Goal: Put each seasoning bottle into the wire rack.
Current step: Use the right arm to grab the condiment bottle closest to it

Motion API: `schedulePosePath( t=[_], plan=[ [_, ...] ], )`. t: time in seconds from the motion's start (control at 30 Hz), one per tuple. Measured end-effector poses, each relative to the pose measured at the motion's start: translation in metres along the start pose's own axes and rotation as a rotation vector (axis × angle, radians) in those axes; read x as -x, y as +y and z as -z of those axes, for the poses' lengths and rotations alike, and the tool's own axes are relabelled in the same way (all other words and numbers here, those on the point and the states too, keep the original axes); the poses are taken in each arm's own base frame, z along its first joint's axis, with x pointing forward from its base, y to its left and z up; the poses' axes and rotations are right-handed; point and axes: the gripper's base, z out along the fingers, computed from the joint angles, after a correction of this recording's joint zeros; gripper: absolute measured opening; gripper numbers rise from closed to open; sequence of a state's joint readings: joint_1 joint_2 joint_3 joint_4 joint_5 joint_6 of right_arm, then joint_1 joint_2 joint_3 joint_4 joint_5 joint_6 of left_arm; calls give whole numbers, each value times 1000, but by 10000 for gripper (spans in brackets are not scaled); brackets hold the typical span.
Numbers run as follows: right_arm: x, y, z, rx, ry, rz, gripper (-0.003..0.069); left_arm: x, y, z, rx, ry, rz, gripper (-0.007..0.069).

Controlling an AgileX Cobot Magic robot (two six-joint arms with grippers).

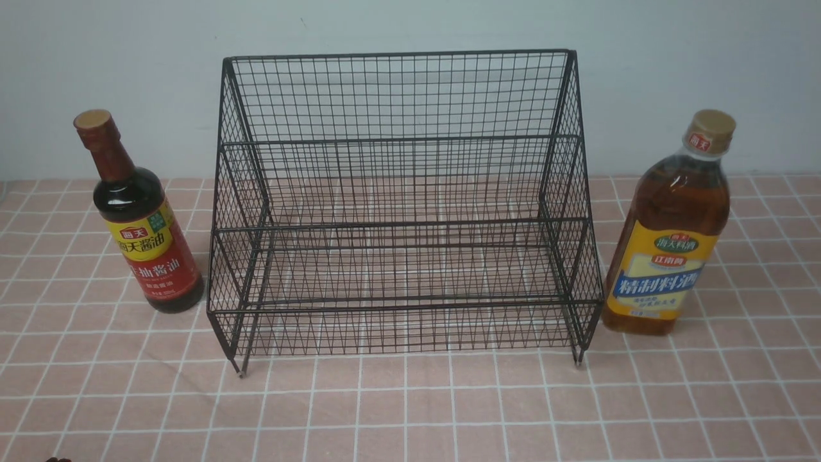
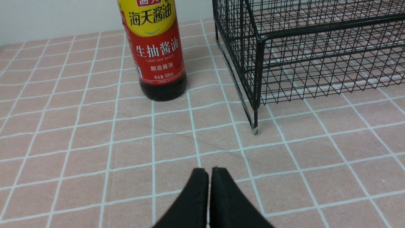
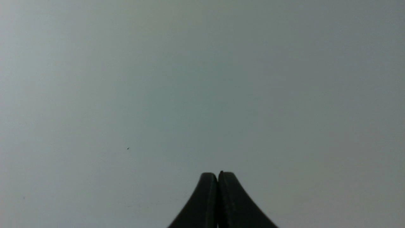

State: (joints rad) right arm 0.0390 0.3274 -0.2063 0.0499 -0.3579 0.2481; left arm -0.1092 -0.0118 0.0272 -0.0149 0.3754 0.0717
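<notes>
The left claw (image 2: 208, 172) is fully closed, its two black fingers pressed together with nothing between them. It points over the pink checked tabletop (image 1: 410, 410), and there is open room between it and the things ahead. The right claw (image 3: 218, 175) is closed in the same way and holds nothing. Its camera sees only a plain pale surface, so I cannot tell where it stands.

The near strip of the tabletop is free across the whole width. Behind it, in the middle, stands the wire rack (image 1: 404, 212). It is black mesh on short feet, with a low front edge, two steps, sloped sides and a tall back close to the wall (image 1: 410, 25).

The soy-sauce bottle (image 1: 138, 218) stands upright just beside the rack's left side, with a small gap to the front corner. It is slim and dark, with a red neck and a red-and-yellow label. The amber bottle (image 1: 673, 237) stands upright at the rack's right side. It is wider, with a tan cap and a yellow-blue label. Whether it touches the mesh I cannot tell. Both bottles are outside the rack.
</notes>
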Motion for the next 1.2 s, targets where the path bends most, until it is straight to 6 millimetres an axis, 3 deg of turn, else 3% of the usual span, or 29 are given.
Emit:
schedulePosePath(
  t=[0.1,0.2,0.27,0.3,0.37,0.5,0.6,0.83,1.2],
  plan=[
    [4,6,-31,33,65,62,-10,0,0,0,0,0,0,-7],
    [-1,12,-74,88,144,110,9,0,0,0,0,0,0,-7],
    [-4,13,-86,107,157,114,20,0,0,0,0,0,0,-7],
    [-10,15,-105,138,179,103,46,0,0,0,0,0,0,-7],
    [-19,15,-123,160,202,93,81,0,0,0,0,0,0,-7],
    [-35,14,-149,187,254,92,169,0,0,0,0,0,0,-7],
    [-54,11,-171,194,309,97,284,0,0,0,0,0,0,-7],
    [-95,1,-196,189,418,99,456,0,0,0,0,0,0,-7],
    [-131,0,-199,207,531,94,457,0,0,0,0,0,0,-7]
  ],
)
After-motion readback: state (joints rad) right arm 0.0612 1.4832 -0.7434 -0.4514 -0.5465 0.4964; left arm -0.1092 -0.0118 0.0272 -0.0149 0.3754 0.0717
